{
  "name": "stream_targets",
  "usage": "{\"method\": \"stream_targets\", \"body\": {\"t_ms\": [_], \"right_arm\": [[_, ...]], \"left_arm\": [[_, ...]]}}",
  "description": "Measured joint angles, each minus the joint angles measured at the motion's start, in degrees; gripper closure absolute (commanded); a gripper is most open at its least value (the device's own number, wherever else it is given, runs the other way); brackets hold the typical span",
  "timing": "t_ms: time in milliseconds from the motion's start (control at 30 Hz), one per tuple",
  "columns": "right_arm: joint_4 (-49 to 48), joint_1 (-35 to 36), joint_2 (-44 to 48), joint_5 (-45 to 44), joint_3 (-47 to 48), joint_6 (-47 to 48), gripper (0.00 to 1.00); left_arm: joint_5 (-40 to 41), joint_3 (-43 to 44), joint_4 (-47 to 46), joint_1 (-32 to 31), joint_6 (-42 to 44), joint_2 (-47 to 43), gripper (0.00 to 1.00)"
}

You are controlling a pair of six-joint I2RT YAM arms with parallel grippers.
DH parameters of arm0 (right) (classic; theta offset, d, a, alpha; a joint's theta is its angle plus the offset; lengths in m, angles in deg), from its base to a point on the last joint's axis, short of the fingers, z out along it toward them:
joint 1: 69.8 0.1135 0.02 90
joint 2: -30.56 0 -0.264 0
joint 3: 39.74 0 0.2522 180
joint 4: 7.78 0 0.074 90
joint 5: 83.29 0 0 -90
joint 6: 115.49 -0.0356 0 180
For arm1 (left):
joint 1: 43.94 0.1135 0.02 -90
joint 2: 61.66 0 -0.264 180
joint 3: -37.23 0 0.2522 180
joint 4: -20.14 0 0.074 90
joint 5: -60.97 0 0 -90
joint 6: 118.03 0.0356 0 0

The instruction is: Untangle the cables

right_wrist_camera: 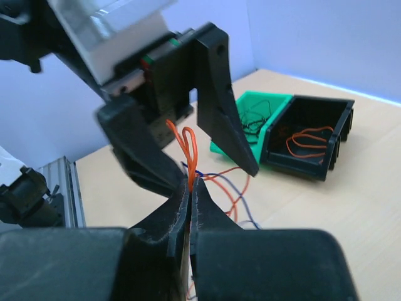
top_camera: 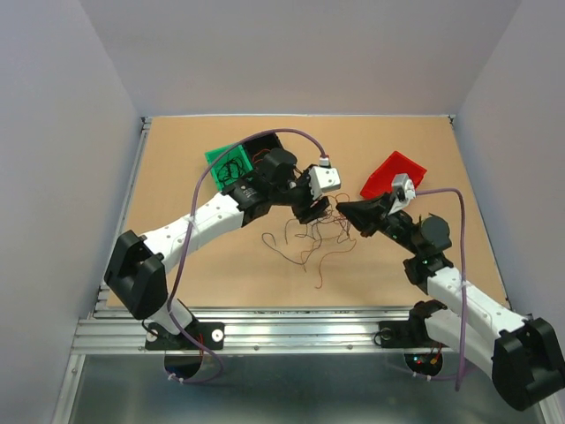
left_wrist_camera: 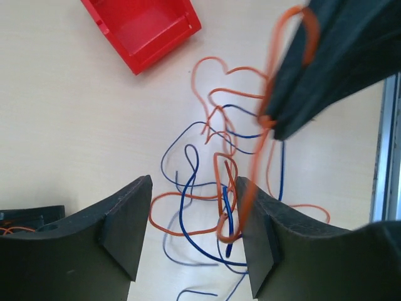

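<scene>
Two arms meet over the middle of the table (top_camera: pixel 168 177), their tips close together above a loose heap of cables (top_camera: pixel 309 240). The heap hangs partly raised off the bare wood between the arms, a scatter of thin strands that the left wrist view shows as orange and dark blue, looping over and under each other. The right gripper (right_wrist_camera: pixel 190 191) is pinched tight on one orange wire (right_wrist_camera: pixel 189 145), whose folded end stands up as a narrow loop just above the closed tips; the rest of that strand drops toward the heap. The left gripper (left_wrist_camera: pixel 194 182) hangs spread wide, jaws apart and holding nothing, with the tangle showing through the gap. In the left wrist view the raised orange strand runs down close beside one of its fingers (left_wrist_camera: pixel 257 238), though whether it touches cannot be told because the strand is blurred there. A red bin (top_camera: pixel 393 174) sits on the table behind the right arm, well apart from the heap. A green bin (top_camera: pixel 225 159) lies at the far left behind the left arm, with a few dark strands inside. Just beside it, touching its side, is a black bin (right_wrist_camera: pixel 307 141) with a coil of orange strands lying in it.
</scene>
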Motion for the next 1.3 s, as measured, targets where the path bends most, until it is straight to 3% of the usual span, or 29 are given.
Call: {"method": "stream_targets", "body": {"t_ms": [133,167,200,500,600,767,1067,1267,1300], "right_arm": [[-0.2,0.0,4.3,-0.7,-0.6,-0.4,0.99],[0.0,0.0,4.7,-1.0,-0.6,-0.5,0.99],[0.0,0.0,4.9,-1.3,-0.7,-0.5,0.99],[1.4,0.0,7.7,-6.8,-2.5,-1.3,0.99],[1.4,0.0,10.6,-9.5,-3.1,-1.8,0.99],[1.6,0.0,14.6,-14.4,-3.6,-2.2,0.99],[1.9,0.0,18.1,-22.1,-3.1,-1.2,1.00],[6.1,0.0,17.3,-26.3,5.2,-0.2,0.99],[6.8,0.0,17.2,-26.8,7.2,-0.1,1.00]], "left_arm": [[1.2,-0.9,-3.8,0.0,-0.8,0.4,0.48],[1.2,-2.0,-5.7,0.0,-1.0,0.4,0.61],[1.2,-3.1,-7.2,0.0,-1.4,0.4,0.65],[0.7,-6.4,-12.5,0.0,-2.9,0.8,0.61],[0.3,-6.4,-13.2,0.0,-3.1,2.1,0.74],[-0.9,-7.5,-14.8,0.0,-3.2,3.4,0.65],[-1.7,-7.4,-16.3,0.0,-2.5,12.4,0.63],[-1.5,-7.2,-15.6,0.3,-2.3,18.0,0.63],[-1.7,-7.2,-15.6,0.5,-2.4,18.0,0.58]]}}
